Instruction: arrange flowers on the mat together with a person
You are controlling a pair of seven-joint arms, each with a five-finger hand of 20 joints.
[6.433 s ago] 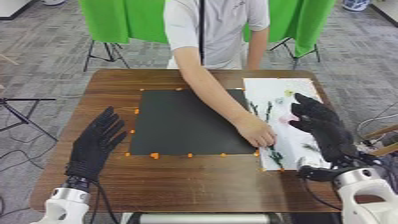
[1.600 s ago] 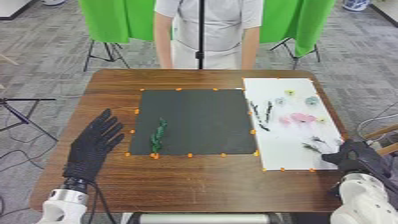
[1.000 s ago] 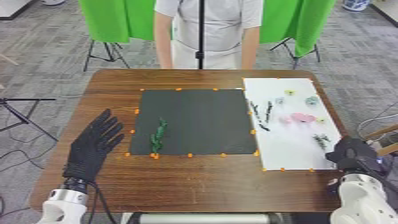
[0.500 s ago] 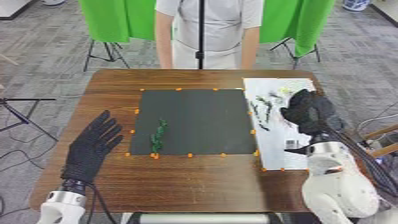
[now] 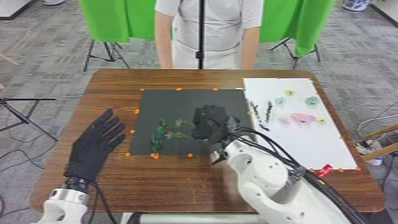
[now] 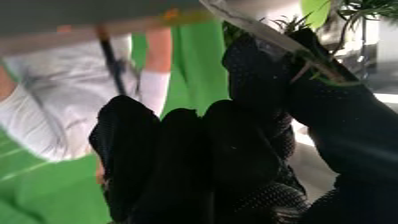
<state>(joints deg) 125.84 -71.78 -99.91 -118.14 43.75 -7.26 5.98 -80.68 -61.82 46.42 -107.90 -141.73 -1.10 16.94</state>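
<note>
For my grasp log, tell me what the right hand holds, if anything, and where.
A leafy green sprig, pinched by its stem in the right hand.

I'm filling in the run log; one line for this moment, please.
right hand: pinching leafy sprig over black mat | left hand: open, left of mat | dark-green stem: lying on mat

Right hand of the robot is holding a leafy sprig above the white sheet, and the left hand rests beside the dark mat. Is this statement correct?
Not quite: the head view shows the right hand with its leafy sprig above the dark mat, not the white sheet. The left hand is indeed beside the mat.
</note>
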